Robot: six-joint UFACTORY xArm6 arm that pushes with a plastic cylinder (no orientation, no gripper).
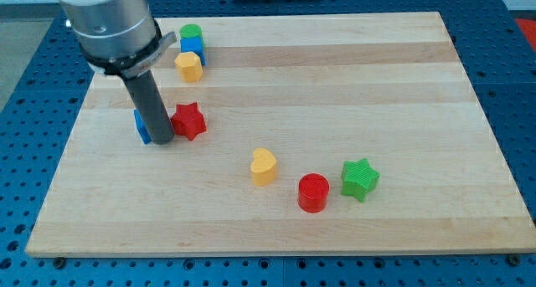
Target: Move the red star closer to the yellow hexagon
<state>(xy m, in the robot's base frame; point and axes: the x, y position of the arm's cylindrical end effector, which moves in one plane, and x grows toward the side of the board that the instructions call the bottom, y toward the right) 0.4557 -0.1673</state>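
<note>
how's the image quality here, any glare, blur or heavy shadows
Camera view: even, soft light, no hard glare on the wooden board; the blocks throw only faint shadows; the red star and my tip look sharp; the arm's grey housing is cropped at the view's top.

My tip [162, 140] rests on the wooden worktop [335, 78] beside a red star [189, 120]; also here: yellow hexagon [188, 66], yellow heart [264, 166], red cylinder [314, 192], green star [360, 179].
</note>
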